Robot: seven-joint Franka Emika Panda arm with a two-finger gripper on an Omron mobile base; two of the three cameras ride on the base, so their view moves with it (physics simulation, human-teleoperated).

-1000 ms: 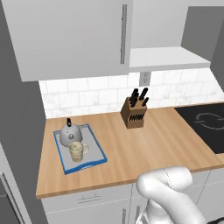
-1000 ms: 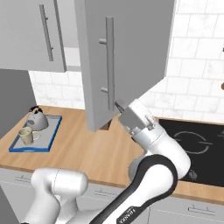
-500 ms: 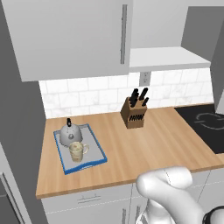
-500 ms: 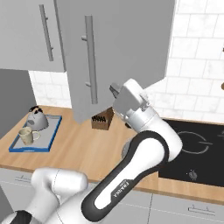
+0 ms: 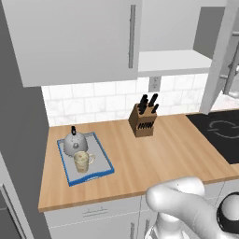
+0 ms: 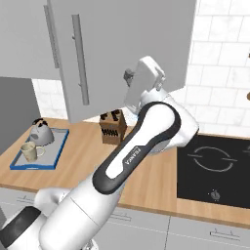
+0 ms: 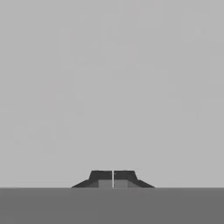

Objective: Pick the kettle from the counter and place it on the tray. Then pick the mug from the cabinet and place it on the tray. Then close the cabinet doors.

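Observation:
The silver kettle [image 5: 73,143] and the beige mug [image 5: 81,161] both stand on the blue-rimmed tray [image 5: 106,164] at the left of the wooden counter [image 5: 163,154]. From the right base view, the kettle [image 6: 41,133] and mug [image 6: 29,151] rest on the tray [image 6: 53,151] too. The cabinet's left door [image 5: 70,37] is closed. Its right door [image 6: 122,44] stands partly open, showing the white shelf [image 5: 172,60]. My gripper [image 7: 113,178] is shut and empty, held against that door's flat outer face, with my hand [image 6: 141,85] raised beside the bar handle [image 6: 78,58].
A brown knife block [image 5: 142,119] stands at the back of the counter under the cabinet. A black hob [image 5: 219,135] lies to the right. My raised arm [image 6: 146,141] crosses in front of the tiled wall.
The right cabinet door has swung further towards closed, and my hand has followed it up and to the left. Kettle, mug and tray have not moved.

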